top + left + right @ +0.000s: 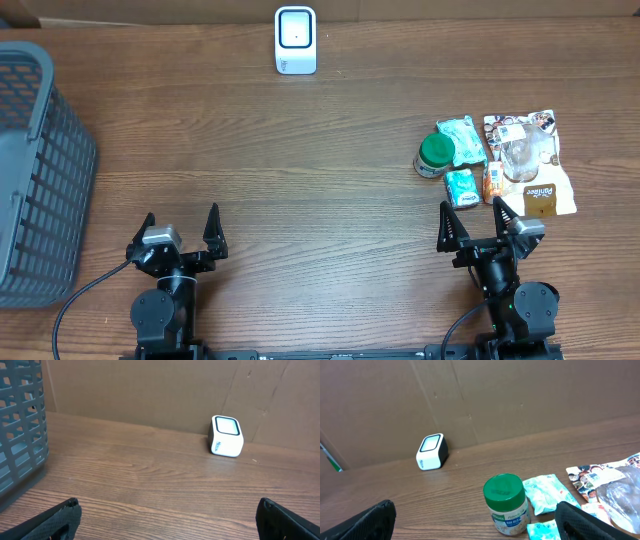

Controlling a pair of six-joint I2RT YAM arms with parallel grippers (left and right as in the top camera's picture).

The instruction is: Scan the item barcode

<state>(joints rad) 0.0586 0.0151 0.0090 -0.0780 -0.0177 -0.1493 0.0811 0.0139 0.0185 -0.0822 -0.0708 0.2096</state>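
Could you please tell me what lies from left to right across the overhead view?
From the left: grey plastic lattice basket, left arm's open black fingers, white box-shaped barcode scanner, green-lidded round jar, flat printed snack pouch.

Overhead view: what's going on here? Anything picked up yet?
Nothing is being handled yet. The left gripper and right gripper both sit open and empty near the front of the table. The items to scan, a green-lidded jar and several packets, lie in a cluster just beyond the right gripper. The white scanner stands at the far edge, and a grey basket is on the left side.
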